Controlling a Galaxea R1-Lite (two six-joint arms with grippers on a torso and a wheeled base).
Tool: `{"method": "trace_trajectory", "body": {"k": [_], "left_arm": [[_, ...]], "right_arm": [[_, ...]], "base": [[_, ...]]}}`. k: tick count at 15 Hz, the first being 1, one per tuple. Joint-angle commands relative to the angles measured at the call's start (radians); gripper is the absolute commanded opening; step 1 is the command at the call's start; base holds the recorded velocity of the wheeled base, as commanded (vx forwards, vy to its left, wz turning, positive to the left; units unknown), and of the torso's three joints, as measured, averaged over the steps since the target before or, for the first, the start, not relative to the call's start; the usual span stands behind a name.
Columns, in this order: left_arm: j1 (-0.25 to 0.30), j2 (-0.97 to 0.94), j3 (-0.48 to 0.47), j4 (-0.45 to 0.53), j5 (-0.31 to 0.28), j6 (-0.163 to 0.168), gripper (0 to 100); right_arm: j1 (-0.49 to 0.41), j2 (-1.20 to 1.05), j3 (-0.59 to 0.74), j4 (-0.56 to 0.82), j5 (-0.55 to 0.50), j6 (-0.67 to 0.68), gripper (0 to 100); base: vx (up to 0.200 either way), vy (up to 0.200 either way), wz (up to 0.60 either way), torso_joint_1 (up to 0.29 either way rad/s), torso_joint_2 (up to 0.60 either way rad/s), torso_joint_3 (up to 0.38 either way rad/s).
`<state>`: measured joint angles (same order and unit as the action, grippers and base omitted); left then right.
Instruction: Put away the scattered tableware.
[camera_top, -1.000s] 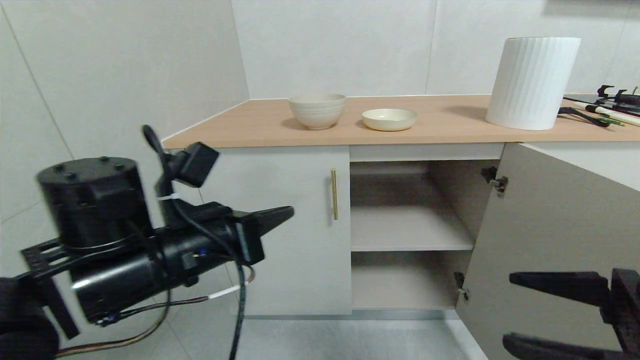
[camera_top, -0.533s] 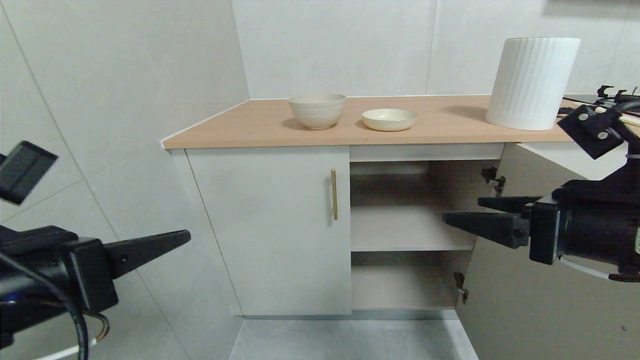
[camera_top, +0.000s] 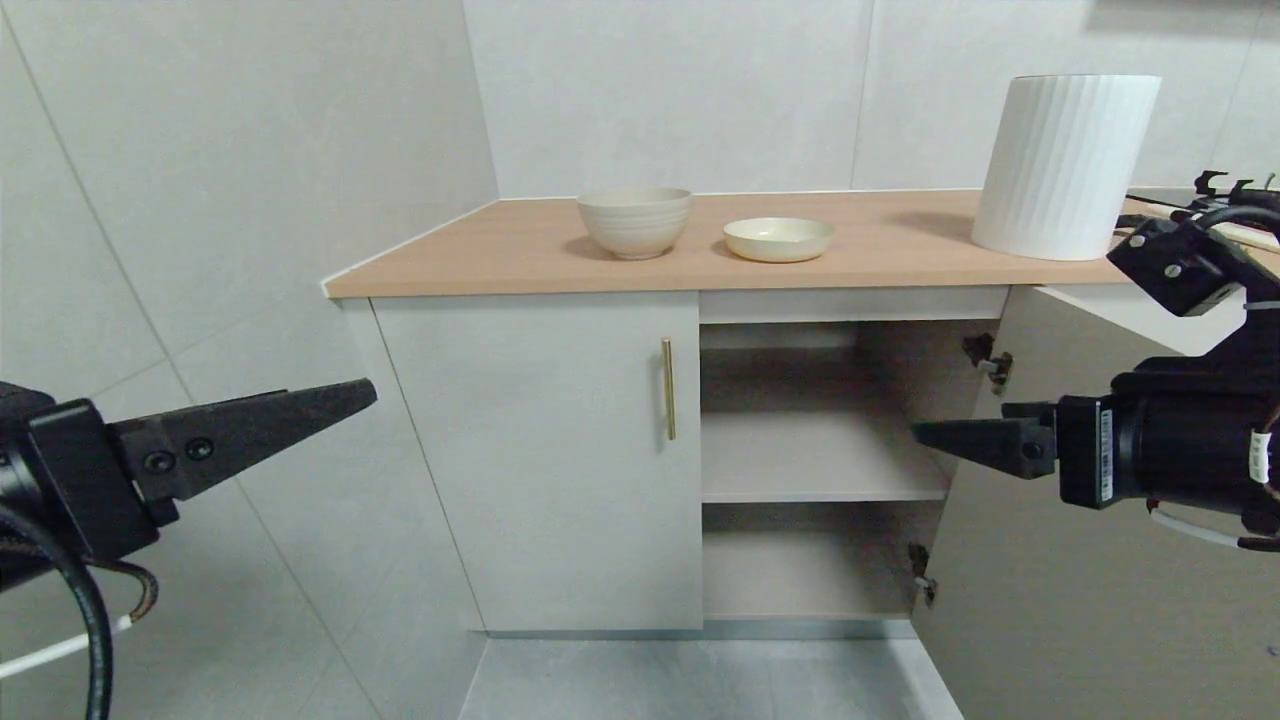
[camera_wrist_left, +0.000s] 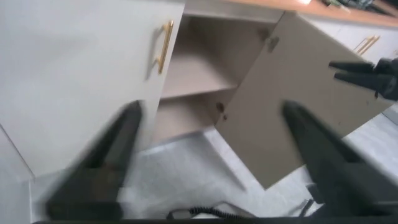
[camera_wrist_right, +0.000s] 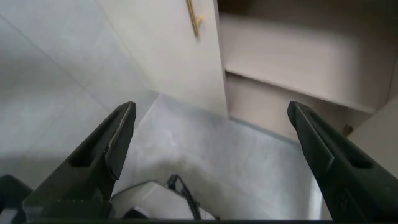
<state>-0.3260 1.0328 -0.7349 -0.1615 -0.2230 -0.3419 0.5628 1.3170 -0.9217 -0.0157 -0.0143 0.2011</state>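
Note:
A cream ribbed bowl (camera_top: 635, 221) and a shallow cream dish (camera_top: 778, 239) stand side by side on the wooden countertop (camera_top: 480, 262). Well below the counter at the left, my left gripper (camera_top: 350, 396) points toward the closed cabinet door; its fingers are spread open and empty in the left wrist view (camera_wrist_left: 211, 109). My right gripper (camera_top: 930, 436) hangs in front of the open cabinet compartment, level with the middle shelf (camera_top: 820, 462). It is open and empty in the right wrist view (camera_wrist_right: 210, 109). Both grippers are far from the tableware.
A tall white ribbed cylinder (camera_top: 1066, 165) stands on the counter at the right, with several utensils (camera_top: 1215, 216) beyond it. The left door has a gold handle (camera_top: 668, 388). The right door (camera_top: 1090, 520) swings open toward me. Both shelves are bare; grey floor lies below.
My left arm swung from mid-left toward the picture's left edge. My right arm rose from the bottom right corner to the height of the middle shelf.

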Motion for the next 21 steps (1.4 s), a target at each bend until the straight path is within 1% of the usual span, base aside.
{"method": "trace_trajectory", "body": {"k": [1, 4, 6, 20, 21], "left_arm": [[0.005, 0.007, 0.0, 0.0, 0.001, 0.0, 100], [0.007, 0.006, 0.0, -0.001, 0.001, 0.0, 100], [0.018, 0.004, -0.001, -0.001, -0.001, 0.0, 100], [0.022, 0.023, -0.003, -0.001, -0.004, 0.0, 100], [0.022, 0.021, -0.003, -0.003, -0.003, 0.0, 100]], "right_arm": [[0.002, -0.005, -0.017, 0.005, -0.001, 0.008, 100], [0.002, -0.018, -0.025, 0.005, -0.003, 0.011, 100], [0.002, -0.024, -0.025, 0.007, -0.003, 0.011, 100], [0.002, -0.028, -0.009, 0.01, 0.007, 0.012, 100], [0.002, -0.03, -0.009, 0.01, 0.007, 0.012, 100]], "base": [[0.0, 0.0, 0.0, 0.0, 0.0, 0.0], [0.0, 0.0, 0.0, 0.0, 0.0, 0.0], [0.0, 0.0, 0.0, 0.0, 0.0, 0.0], [0.2, 0.0, 0.0, 0.003, 0.0, 0.003], [0.0, 0.0, 0.0, 0.0, 0.0, 0.0]]}}
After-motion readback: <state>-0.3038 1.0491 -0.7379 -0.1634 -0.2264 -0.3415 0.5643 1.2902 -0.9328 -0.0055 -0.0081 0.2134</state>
